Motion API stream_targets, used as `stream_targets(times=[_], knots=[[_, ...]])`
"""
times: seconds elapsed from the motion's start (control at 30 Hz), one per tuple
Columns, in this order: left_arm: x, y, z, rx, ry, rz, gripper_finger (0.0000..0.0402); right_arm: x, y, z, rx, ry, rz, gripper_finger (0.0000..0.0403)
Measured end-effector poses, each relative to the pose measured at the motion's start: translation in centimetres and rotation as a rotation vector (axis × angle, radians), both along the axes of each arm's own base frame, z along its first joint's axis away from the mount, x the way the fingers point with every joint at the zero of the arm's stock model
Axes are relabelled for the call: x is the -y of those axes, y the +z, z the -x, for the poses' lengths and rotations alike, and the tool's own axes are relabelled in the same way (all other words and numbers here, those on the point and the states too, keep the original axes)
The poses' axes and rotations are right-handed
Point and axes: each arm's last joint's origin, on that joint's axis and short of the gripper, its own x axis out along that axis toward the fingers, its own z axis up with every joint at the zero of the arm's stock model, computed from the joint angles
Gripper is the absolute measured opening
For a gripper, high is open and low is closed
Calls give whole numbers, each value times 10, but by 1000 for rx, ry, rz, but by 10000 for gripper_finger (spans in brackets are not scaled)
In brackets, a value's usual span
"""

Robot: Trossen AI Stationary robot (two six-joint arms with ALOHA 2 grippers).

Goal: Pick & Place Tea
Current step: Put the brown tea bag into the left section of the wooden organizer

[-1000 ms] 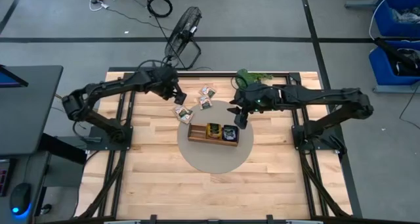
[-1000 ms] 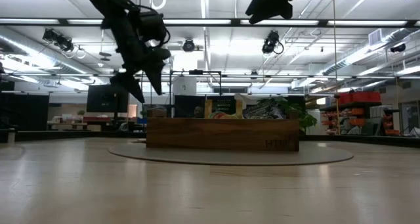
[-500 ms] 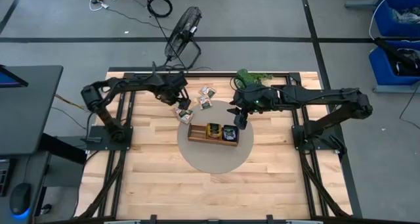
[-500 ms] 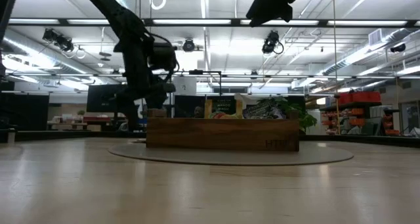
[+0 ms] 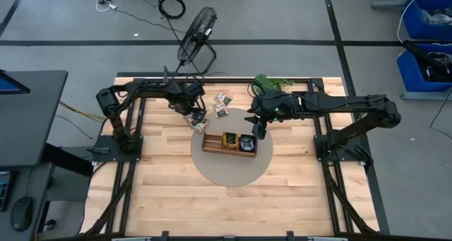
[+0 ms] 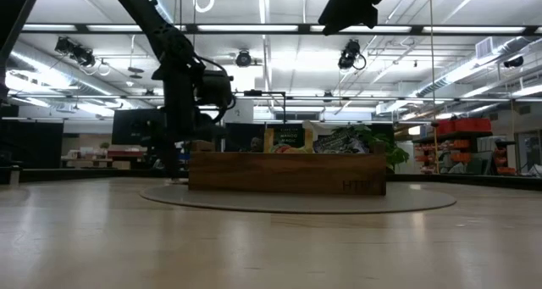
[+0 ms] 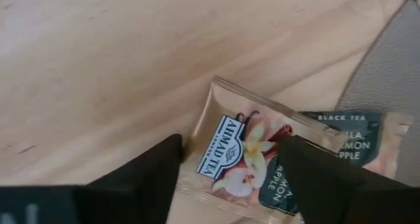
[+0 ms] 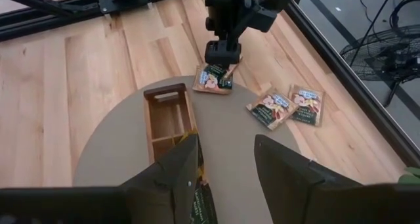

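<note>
A tea packet with a blue label and fruit print lies flat on the wood, one corner on the grey round mat. My left gripper is open and low over it, a finger at either side; whether they touch it does not show. It stands left of the wooden tray in the high view. Two more packets lie farther back. A yellow packet and a black one stand in the tray. My right gripper hovers open above the tray's right end.
The tray's left compartment holds nothing. A green plant lies at the table's far edge behind the right arm. Bare wood stretches along the near half of the table. A fan stands on the floor beyond the table.
My left gripper has moved down, and now sits low over the packet at the mat's edge. The right arm and all packets have stayed put.
</note>
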Motion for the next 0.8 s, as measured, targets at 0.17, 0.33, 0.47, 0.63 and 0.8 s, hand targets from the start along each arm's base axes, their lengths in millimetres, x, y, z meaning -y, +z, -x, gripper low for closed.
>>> stream_targets(times=[0.17, 0.33, 0.47, 0.63, 0.8], knots=[[0, 0, 1, 2, 0, -2, 179, 0, 0, 0, -4, 12, 13, 160], [0, 1, -1, 13, -23, -5, 104, 0, 0, 0, -4, 13, 15, 160], [0, 1, -1, 11, -36, -9, 52, 0, 0, 0, -4, 13, 15, 160], [0, 4, 0, 16, -53, -20, 16, 0, 0, 0, -4, 13, 15, 160], [2, 20, 5, 45, -53, -52, 25, 0, 0, 0, -4, 13, 14, 160]])
